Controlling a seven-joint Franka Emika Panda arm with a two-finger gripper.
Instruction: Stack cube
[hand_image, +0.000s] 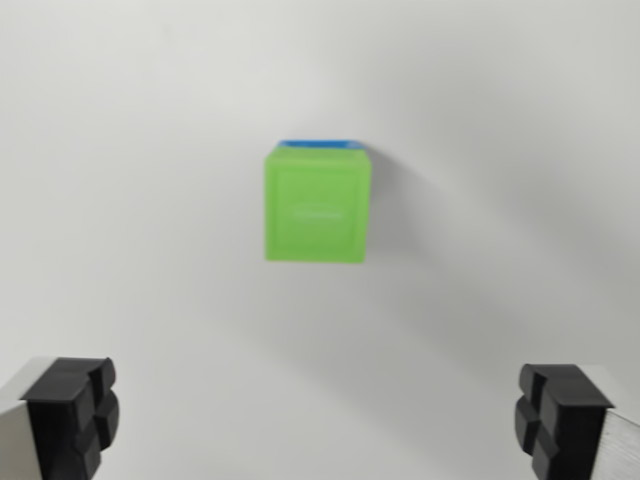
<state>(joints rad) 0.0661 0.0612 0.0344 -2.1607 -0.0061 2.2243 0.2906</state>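
Note:
A green cube (317, 205) sits in the middle of the wrist view, seen from above and slightly blurred. A thin strip of a blue cube (320, 144) shows along its far edge, so the green cube rests on top of the blue one. My gripper (318, 420) hangs above and nearer the bottom of the view, open wide, with nothing between its black fingertips (72, 412) at the lower corners. Both fingers are well apart from the cubes.
The cubes stand on a plain white surface (150, 200) that fills the view. A soft shadow falls to the wrist view's right of the stack.

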